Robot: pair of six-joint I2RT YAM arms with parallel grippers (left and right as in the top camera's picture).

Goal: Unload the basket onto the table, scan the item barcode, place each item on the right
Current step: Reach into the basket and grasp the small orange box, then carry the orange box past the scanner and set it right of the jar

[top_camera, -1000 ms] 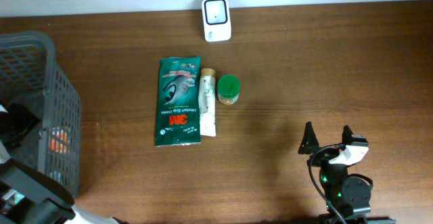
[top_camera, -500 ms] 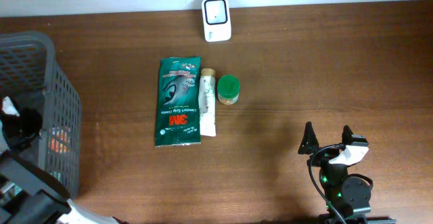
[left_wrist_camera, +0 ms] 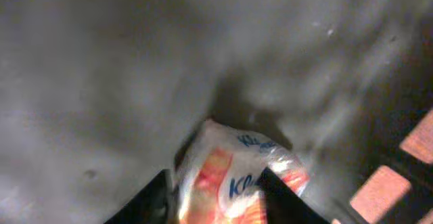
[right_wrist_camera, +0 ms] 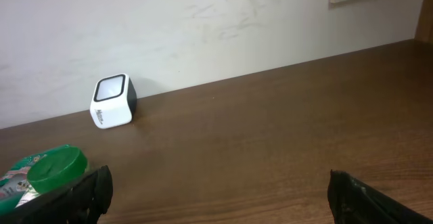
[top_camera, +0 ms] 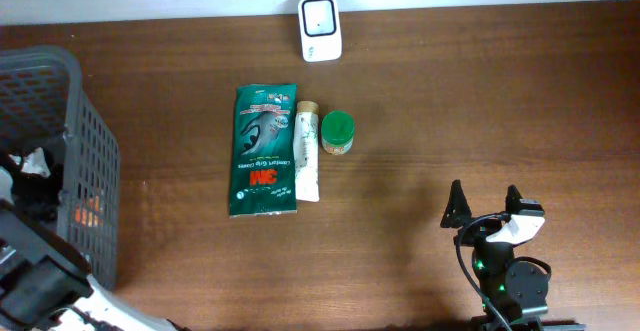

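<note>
The task is barely started: the tissue packet (left_wrist_camera: 237, 176) sits between the left jaws inside the basket (top_camera: 95, 171), whether gripped I cannot tell, the right jaws gape empty, and the trip to the scanner (top_camera: 320, 15) remains.

Overhead looks straight down on the whole table (top_camera: 450, 91). Left wrist view is close and blurred, inside the basket (top_camera: 95, 171). Right wrist view sits low, facing the back wall (right_wrist_camera: 203, 28), sharing the white scanner (right_wrist_camera: 113, 101) with overhead.
</note>
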